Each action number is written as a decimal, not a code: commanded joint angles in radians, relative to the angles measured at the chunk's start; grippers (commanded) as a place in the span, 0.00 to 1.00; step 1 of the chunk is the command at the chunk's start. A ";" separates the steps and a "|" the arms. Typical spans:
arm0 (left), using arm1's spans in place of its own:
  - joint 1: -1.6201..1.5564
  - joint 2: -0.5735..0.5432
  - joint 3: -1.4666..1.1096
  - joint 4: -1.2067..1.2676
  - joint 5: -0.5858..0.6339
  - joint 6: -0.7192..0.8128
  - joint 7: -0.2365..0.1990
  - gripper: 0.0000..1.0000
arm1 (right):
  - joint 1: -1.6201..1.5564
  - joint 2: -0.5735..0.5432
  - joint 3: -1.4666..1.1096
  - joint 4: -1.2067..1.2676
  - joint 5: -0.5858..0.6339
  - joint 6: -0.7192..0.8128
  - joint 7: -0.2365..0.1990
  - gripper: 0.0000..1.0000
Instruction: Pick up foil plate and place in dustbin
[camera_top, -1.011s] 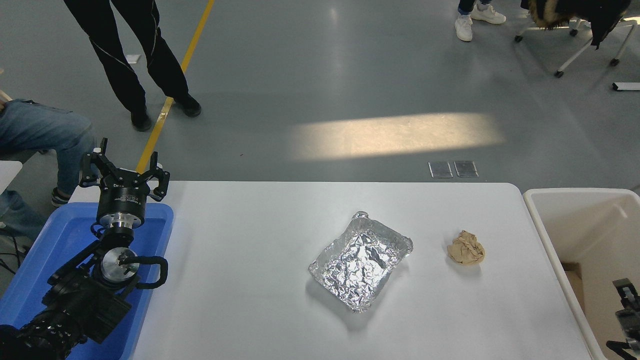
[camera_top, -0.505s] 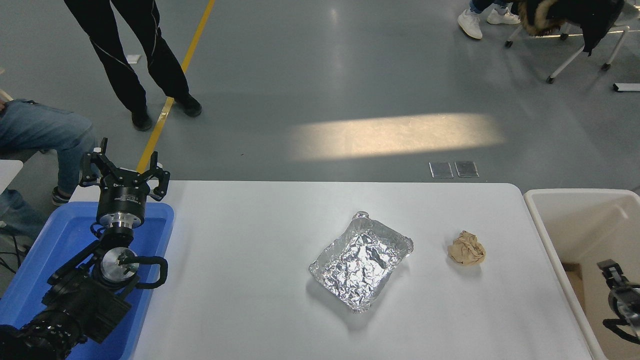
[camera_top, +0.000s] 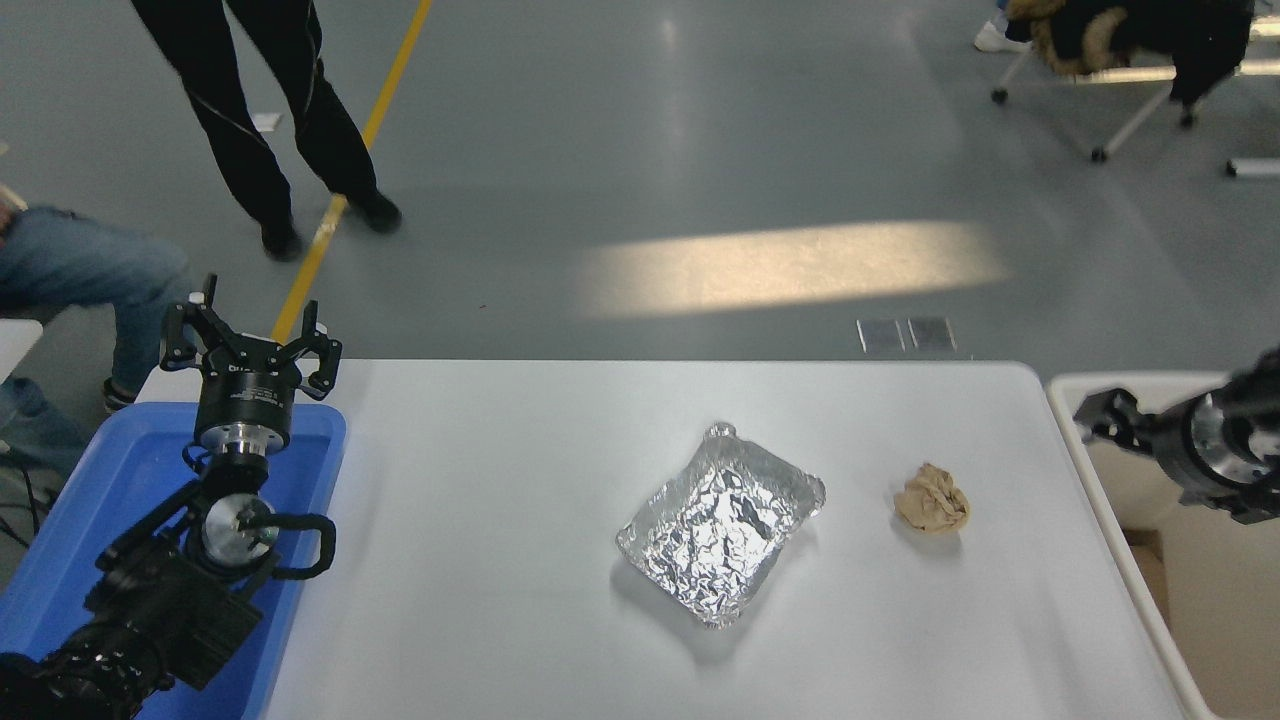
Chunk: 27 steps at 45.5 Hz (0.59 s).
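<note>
The foil plate (camera_top: 722, 520), a crinkled silver tray, lies flat on the white table (camera_top: 480, 560) right of centre, with nothing touching it. The cream-white dustbin (camera_top: 1138, 572) stands just off the table's right end. My right gripper (camera_top: 1108, 420) comes in from the right edge, raised above the dustbin's far-left corner and pointing left toward the table. It is blurred by motion and well to the right of the plate. My left gripper (camera_top: 250, 335) is open and parked at the lower left over the blue bin.
A crumpled tan paper ball (camera_top: 932, 498) lies between the plate and the dustbin. A blue plastic bin (camera_top: 100, 470) sits at the table's left end. A person stands and another sits beyond the far left corner. A chair with a coat is at the top right.
My right arm has risen from low inside the dustbin at the bottom right to above its rim, moving up and toward the table. The plate and the paper ball have not moved.
</note>
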 joint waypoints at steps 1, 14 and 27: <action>0.002 0.000 0.000 0.000 0.000 0.000 -0.002 0.99 | 0.486 0.073 -0.088 0.206 0.004 0.335 0.000 1.00; 0.000 0.000 0.000 0.001 -0.002 0.000 -0.002 0.99 | 0.828 0.071 -0.059 0.206 0.030 0.613 0.006 1.00; 0.002 0.000 0.000 0.001 -0.002 0.002 -0.002 0.99 | 0.776 0.077 -0.056 0.206 0.041 0.613 0.006 0.99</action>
